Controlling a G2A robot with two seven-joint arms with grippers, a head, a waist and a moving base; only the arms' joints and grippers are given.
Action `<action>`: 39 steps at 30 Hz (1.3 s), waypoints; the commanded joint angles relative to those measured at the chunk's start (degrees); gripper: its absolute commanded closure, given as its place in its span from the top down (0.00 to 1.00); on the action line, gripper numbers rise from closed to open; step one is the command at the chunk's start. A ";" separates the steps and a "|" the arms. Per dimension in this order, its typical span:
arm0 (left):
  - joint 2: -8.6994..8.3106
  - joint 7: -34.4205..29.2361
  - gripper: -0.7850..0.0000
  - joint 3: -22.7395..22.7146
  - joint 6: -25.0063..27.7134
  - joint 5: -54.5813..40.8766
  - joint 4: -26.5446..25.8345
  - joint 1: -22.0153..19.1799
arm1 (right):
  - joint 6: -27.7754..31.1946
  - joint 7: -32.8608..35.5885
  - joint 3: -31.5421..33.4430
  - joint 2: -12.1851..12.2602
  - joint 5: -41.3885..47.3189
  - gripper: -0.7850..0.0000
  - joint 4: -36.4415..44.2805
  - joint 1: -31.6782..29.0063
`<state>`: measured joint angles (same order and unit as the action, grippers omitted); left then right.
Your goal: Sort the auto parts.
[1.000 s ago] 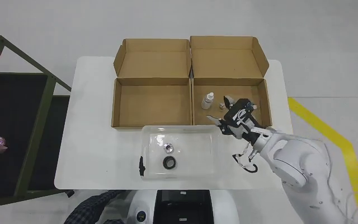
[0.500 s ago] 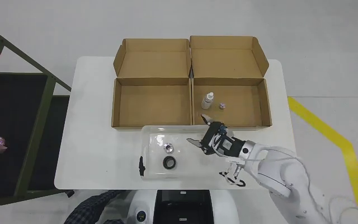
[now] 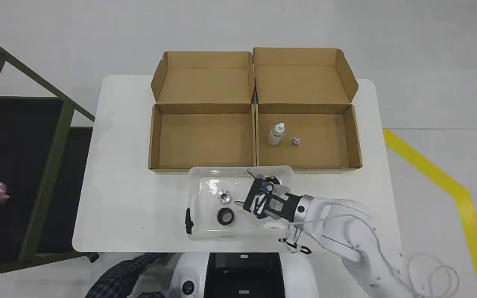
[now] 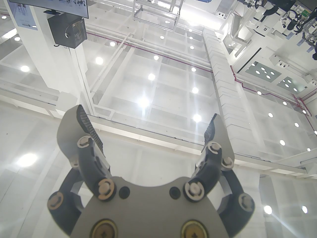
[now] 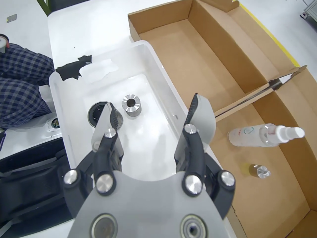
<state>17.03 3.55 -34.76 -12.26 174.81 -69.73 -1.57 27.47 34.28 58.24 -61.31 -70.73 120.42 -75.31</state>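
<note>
My right gripper (image 3: 244, 188) hangs open and empty over the clear plastic bin (image 3: 201, 173) at the table's front. In the bin lie a silver metal cylinder (image 3: 224, 197) and a black ring (image 3: 226, 216). The right wrist view has the cylinder (image 5: 131, 105) between and beyond the right gripper's (image 5: 152, 101) spread fingers, and the ring (image 5: 95, 113) partly behind one finger. The right cardboard box (image 3: 355, 141) holds a small spray bottle (image 3: 276, 134) and a small metal part (image 3: 296, 139). My left gripper (image 4: 146, 122) stands open, pointing up at the ceiling.
The left cardboard box (image 3: 203, 139) stands open beside the right one, both with lids folded back. A black scrap (image 3: 188, 220) sticks to the bin's left end. Bare white table (image 3: 119, 171) lies left of the boxes.
My right gripper has moved from over the right box, leftward and toward the table's front, to above the bin. The small metal part now lies in the right box.
</note>
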 commanded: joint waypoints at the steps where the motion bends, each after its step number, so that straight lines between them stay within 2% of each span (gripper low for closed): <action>1: 0.00 0.00 1.00 0.00 0.00 0.00 0.00 0.00 | -0.17 0.26 -1.38 -0.28 -0.46 0.65 -1.50 1.05; 13: 0.00 0.00 1.00 0.00 0.00 0.00 0.00 0.00 | -0.51 2.38 -6.93 -2.01 -1.43 0.59 -9.77 7.50; 20: 0.00 0.00 1.00 0.00 0.00 0.00 0.00 0.00 | 0.50 4.63 -9.03 -2.74 -1.57 0.61 -12.94 9.96; 32: 0.00 0.00 1.00 0.00 0.00 0.00 0.00 0.00 | 1.87 5.58 -13.28 -4.44 -1.36 0.60 -18.06 14.41; 39: 0.00 0.00 1.00 0.00 0.00 0.00 0.00 0.00 | 2.37 5.55 -15.45 -5.53 -0.83 0.62 -20.22 16.71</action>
<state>17.03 3.55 -34.76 -12.26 174.81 -69.73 -1.57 29.74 39.90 43.02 -66.70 -71.63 100.52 -58.93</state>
